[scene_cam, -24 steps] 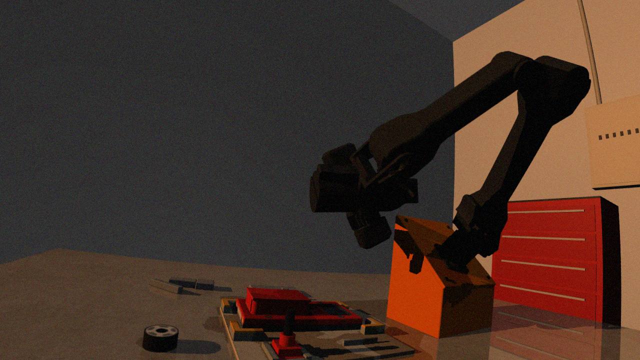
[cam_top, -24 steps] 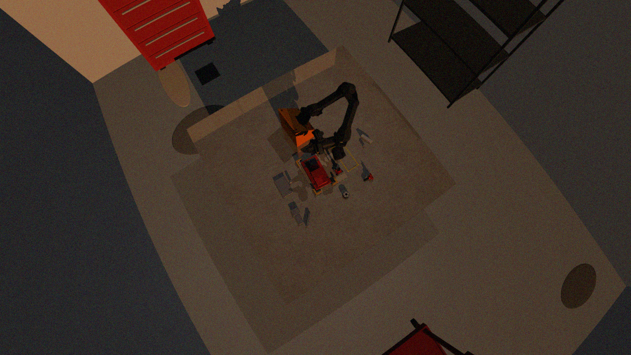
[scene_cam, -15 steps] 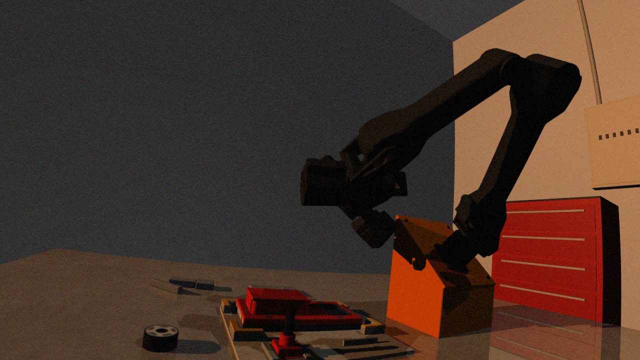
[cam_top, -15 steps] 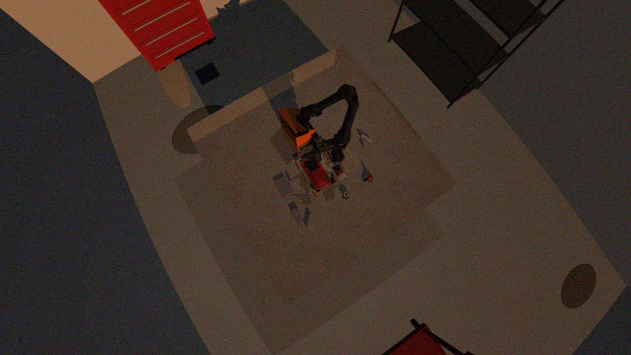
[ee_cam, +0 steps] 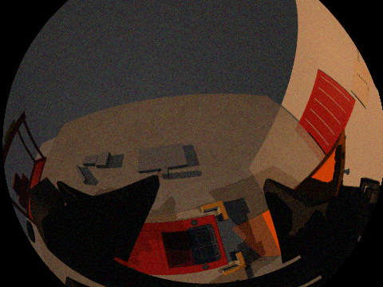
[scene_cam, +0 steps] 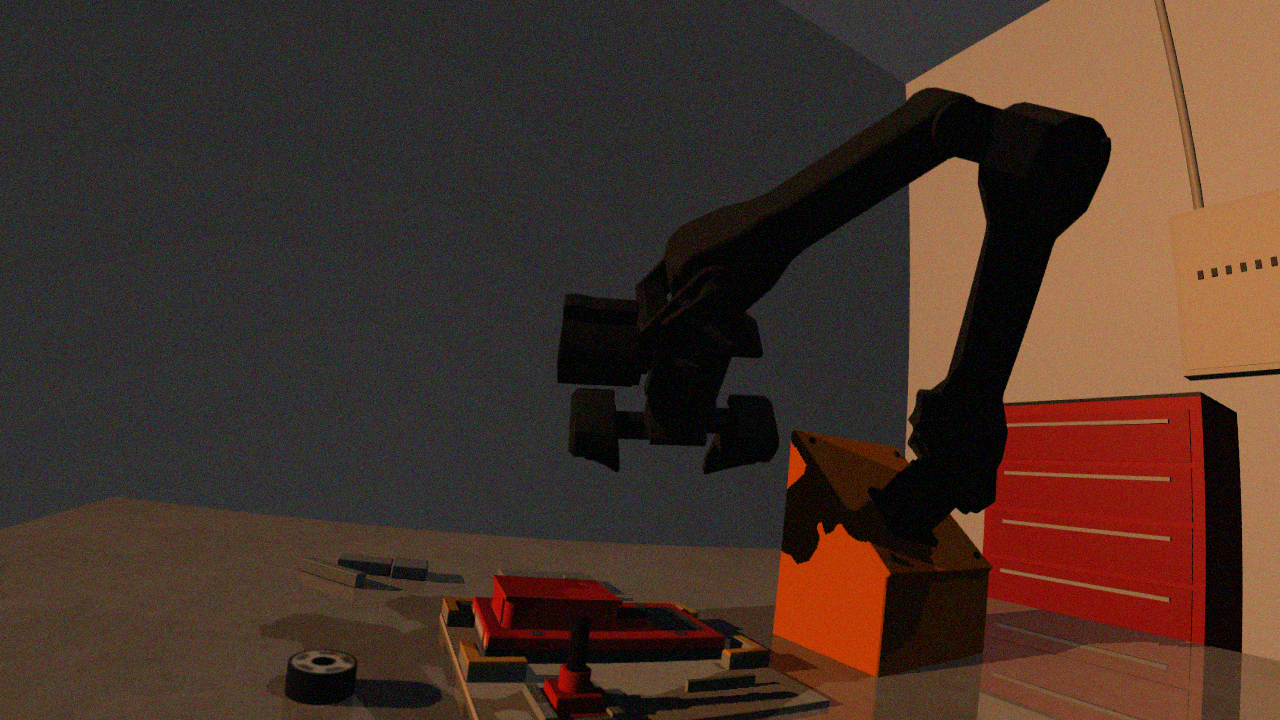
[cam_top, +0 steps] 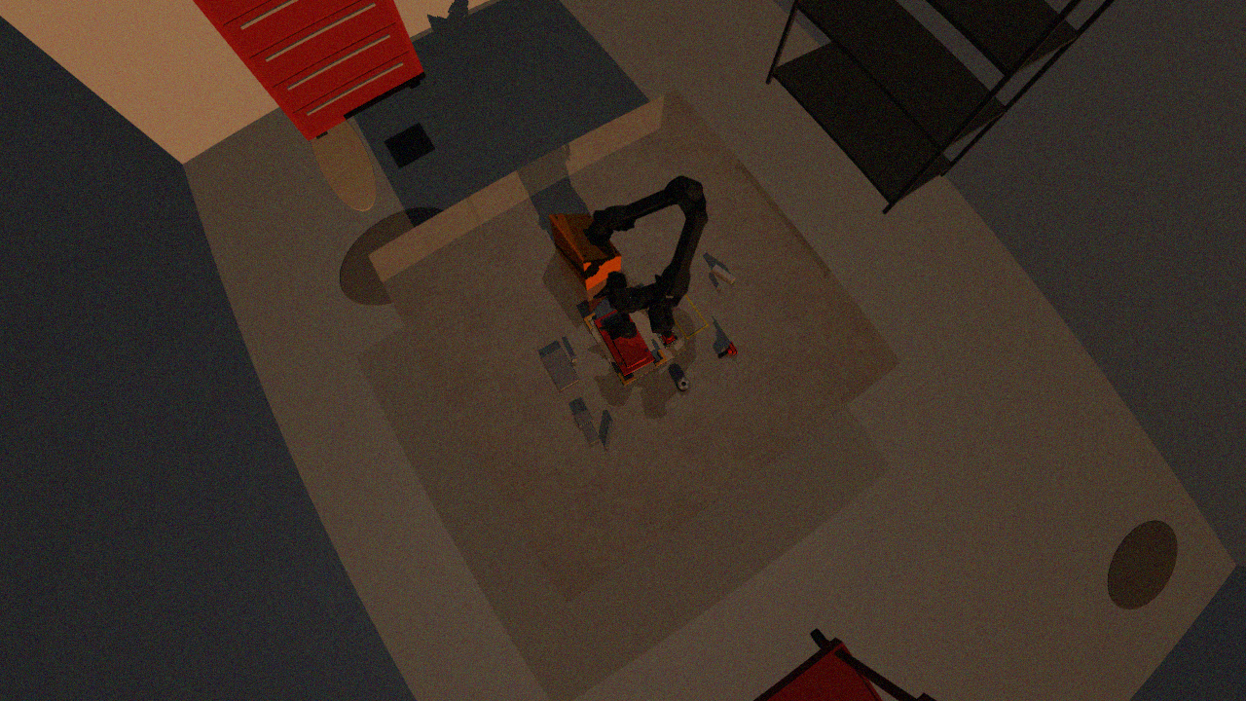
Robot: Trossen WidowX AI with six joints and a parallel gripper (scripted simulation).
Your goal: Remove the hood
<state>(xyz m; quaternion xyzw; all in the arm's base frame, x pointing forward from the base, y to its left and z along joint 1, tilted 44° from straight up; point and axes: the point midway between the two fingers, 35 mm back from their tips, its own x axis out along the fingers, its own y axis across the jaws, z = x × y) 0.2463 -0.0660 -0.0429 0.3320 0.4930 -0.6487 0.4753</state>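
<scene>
1. Above the red toy car (scene_cam: 572,613), the gripper (scene_cam: 673,434) hangs, fingers spread wide, gripping nothing.
2. The wrist view reveals the car's dark inner recess (ee_cam: 191,245) at 6 o'clock; its hood cannot be told apart.
3. One loose wheel (scene_cam: 320,674) lies at the car's 8 o'clock.

The table (scene_cam: 179,573) has a matt, brownish top, smooth with no grain; toward its right edge it turns glossy and mirrors the red drawer cabinet (scene_cam: 1100,510). The cabinet looks like painted metal with pale metallic handle strips. The arm (scene_cam: 1011,268) and gripper (scene_cam: 671,438) are matt black, like hard plastic. The orange base block (scene_cam: 832,591) has a flat, even painted look. The toy car (scene_cam: 581,613) is smooth red plastic. A black wheel (scene_cam: 320,675) near the front edge looks rubbery, with a pale hub.
</scene>
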